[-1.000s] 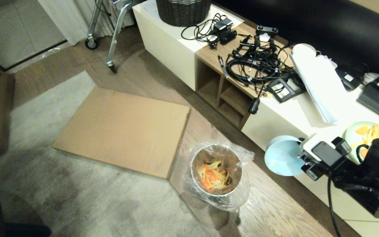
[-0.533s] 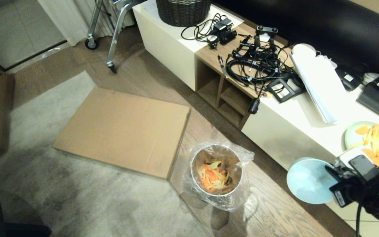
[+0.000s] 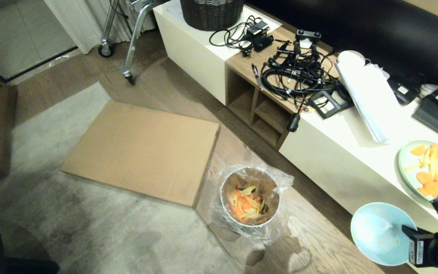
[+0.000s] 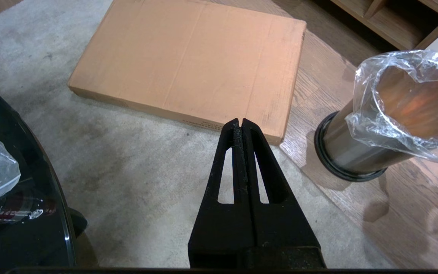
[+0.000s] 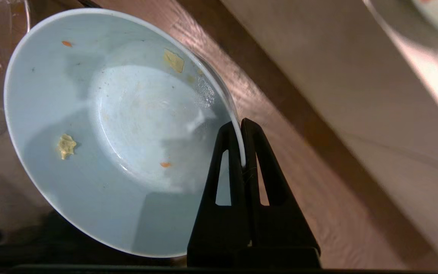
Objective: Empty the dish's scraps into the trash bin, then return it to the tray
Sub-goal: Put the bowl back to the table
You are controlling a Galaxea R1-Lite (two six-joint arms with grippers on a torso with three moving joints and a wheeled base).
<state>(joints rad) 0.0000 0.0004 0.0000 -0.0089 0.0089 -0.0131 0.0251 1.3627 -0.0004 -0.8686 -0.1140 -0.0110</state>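
The dish (image 3: 380, 233), a pale blue bowl, hangs low at the bottom right of the head view, in front of the white cabinet, with its mouth tilted up. My right gripper (image 3: 404, 229) is shut on its rim. In the right wrist view the dish (image 5: 108, 129) holds only a few yellow and orange crumbs, and the right gripper (image 5: 242, 127) pinches the thin rim. The steel trash bin (image 3: 250, 198) with its clear liner stands on the wood floor, left of the dish, with the scraps (image 3: 247, 205) inside. My left gripper (image 4: 240, 123) is shut and empty over the carpet, with the trash bin (image 4: 359, 152) beside it. The tray is out of view.
A flat cardboard sheet (image 3: 143, 150) lies on the carpet left of the bin. The low white cabinet (image 3: 329, 152) carries cables (image 3: 295, 72), papers and a pale-green plate (image 3: 405, 160) of carrot slices. A woven basket (image 3: 211, 13) stands at its far end. A rolling stand (image 3: 129, 49) stands behind.
My right arm has carried the dish down and toward the bottom right, away from the bin. The dish has tilted from being held on edge to mouth-up. The left arm is still.
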